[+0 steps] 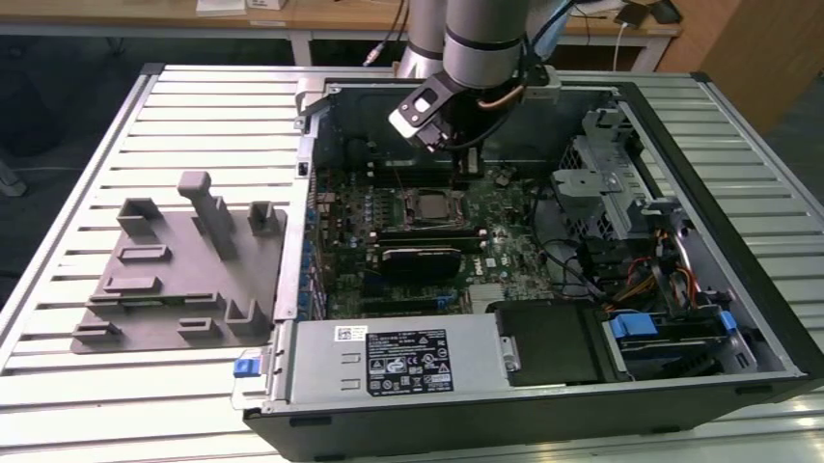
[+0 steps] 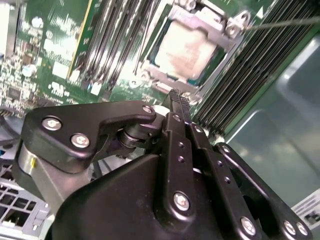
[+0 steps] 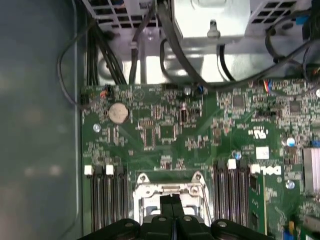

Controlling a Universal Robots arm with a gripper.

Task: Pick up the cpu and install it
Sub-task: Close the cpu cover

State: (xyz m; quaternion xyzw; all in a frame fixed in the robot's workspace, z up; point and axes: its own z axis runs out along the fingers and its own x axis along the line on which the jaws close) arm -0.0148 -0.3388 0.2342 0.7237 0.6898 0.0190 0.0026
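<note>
Second wrist view — cpu (image 2: 187, 50) in socket (image 2: 222, 31), end effector (image 2: 175, 98) closed nearby.

One cpu (image 2: 187, 47), one motherboard (image 3: 165, 142), one computer case (image 1: 515, 424), one grey moulded tray (image 1: 161, 309), one coin battery (image 3: 118, 113) and one claw (image 3: 172, 200).

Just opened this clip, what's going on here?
A robot arm reaches into an open computer case. Its gripper hangs over the socket, fingers shut with nothing between them. The cpu already lies in the socket, with the metal frame around it.
</note>
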